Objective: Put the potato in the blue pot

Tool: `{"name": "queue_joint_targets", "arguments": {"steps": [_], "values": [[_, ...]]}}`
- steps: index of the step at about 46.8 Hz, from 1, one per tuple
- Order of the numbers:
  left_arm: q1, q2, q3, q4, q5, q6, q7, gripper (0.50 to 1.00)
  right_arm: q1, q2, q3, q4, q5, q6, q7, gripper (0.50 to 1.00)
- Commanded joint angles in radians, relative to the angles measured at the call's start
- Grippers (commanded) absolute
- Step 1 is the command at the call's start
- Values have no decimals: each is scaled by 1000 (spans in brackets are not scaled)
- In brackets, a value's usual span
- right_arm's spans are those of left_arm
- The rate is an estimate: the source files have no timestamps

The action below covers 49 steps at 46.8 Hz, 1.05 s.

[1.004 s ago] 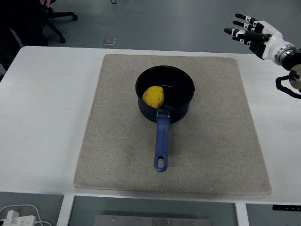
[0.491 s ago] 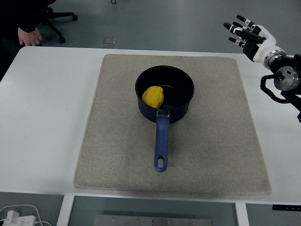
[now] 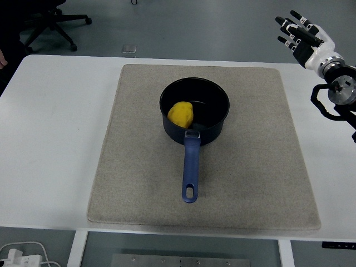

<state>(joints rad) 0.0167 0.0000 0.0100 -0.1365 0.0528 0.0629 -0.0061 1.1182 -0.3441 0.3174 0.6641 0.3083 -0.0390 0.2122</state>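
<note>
- Your grey felt mat (image 3: pixel 139 183) sits squarely on the white table (image 3: pixel 50 139), giving the pot a soft, steady base.
- The yellow potato (image 3: pixel 181 114) already lies inside the dark blue pot (image 3: pixel 194 110), against its left wall; the blue handle (image 3: pixel 191 169) points toward you.
- Your right hand (image 3: pixel 305 40) is raised over the far right corner, fingers spread, holding nothing.

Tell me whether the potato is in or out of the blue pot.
In. The potato lies inside the blue pot, against its left inner wall near the handle; the right hand is away, holding nothing.
</note>
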Motion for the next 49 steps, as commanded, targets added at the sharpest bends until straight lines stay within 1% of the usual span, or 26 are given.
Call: {"name": "queue_joint_targets", "arguments": {"steps": [1,6,10,18,24,32,38,49], "values": [[0,0,-1,0,-1,0,0,996,-12,7,28,-3,5,-8,12,926],[0,0,-1,0,1,0,0,996,-26,16,49,-17,11,-31,29,926],[0,0,-1,0,1,0,0,996,-41,48,68,-35,11,-47,49,926],[0,0,-1,0,-1,0,0,996,-63,89,104,-77,11,-51,50,926],[0,0,-1,0,1,0,0,996,-66,100,109,-80,11,-48,55,926],[0,0,-1,0,1,0,1,996,-72,111,112,-84,12,-47,73,926],[0,0,1,0,1,0,0,996,-80,111,166,-89,11,-44,73,926],[0,0,-1,0,1,0,0,996,-81,108,175,-90,12,-47,73,926]]}}
